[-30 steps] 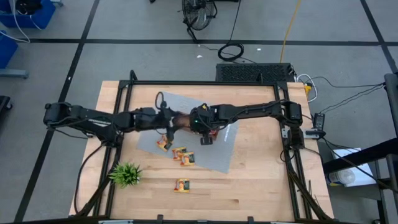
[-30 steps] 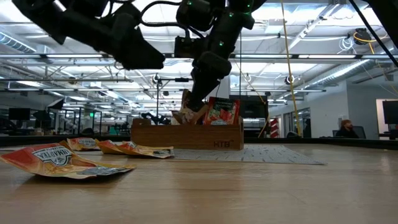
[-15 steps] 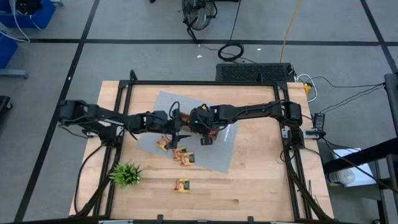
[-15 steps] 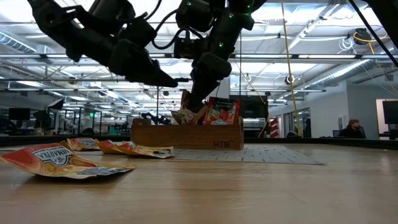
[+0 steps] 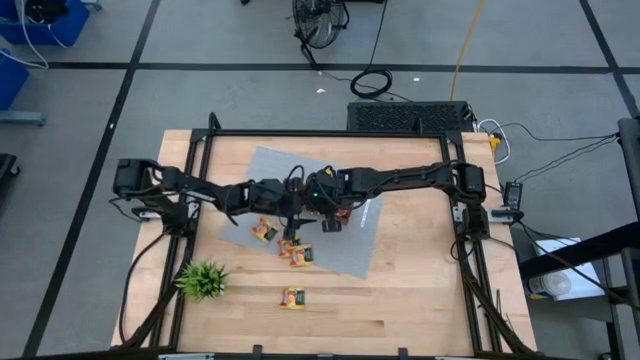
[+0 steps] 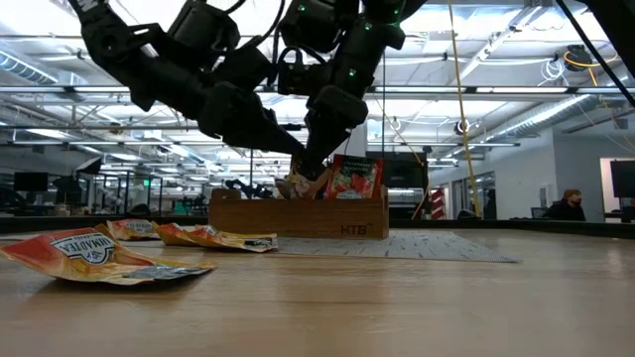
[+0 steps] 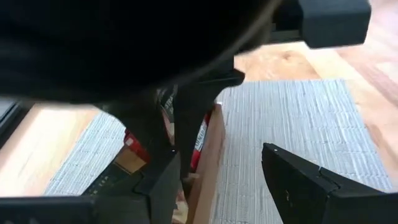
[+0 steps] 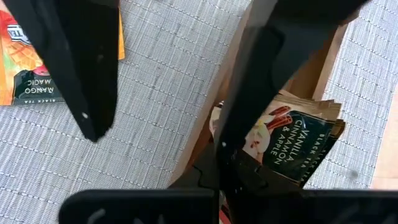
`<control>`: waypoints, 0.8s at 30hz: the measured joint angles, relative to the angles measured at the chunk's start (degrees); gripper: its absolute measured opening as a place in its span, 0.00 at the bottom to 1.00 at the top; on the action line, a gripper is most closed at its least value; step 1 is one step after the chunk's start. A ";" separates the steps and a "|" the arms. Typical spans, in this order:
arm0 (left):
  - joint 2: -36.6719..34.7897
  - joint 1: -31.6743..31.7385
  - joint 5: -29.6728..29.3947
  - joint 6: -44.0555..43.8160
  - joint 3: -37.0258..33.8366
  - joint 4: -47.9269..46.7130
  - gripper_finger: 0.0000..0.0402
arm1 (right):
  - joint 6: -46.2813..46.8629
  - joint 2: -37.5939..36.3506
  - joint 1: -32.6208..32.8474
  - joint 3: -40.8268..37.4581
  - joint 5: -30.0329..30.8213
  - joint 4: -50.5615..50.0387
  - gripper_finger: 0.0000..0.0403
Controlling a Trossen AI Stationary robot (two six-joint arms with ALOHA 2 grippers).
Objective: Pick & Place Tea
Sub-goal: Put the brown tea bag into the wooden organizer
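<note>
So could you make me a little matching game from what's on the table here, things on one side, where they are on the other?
Things:
1. wooden tray
2. green plant
3. lone sachet
4. right claw

Places:
A. bare wood, in front of the mat
B. on the grey mat
C. reaching into the tray
D. near the table's left front corner

Pairs: 1-B, 2-D, 3-A, 4-C

Overhead and table-level views, plus two close wrist views, all sharing the wooden tray [image 6: 298,212].

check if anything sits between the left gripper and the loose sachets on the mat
Nothing visible blocks it. The left gripper hangs part open at the wooden tray; the right gripper is beside it.
</note>
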 joint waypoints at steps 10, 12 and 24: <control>-5.08 0.31 -4.77 1.46 0.03 -7.70 0.56 | -0.28 -0.04 0.02 0.13 0.02 0.59 0.00; -5.69 0.48 -8.13 1.52 0.01 -8.13 0.56 | -0.35 -0.04 0.02 0.13 -0.18 0.48 0.00; -3.11 3.13 -2.09 0.50 -0.06 -4.97 0.56 | -0.62 -0.13 0.15 0.17 -0.32 0.55 0.00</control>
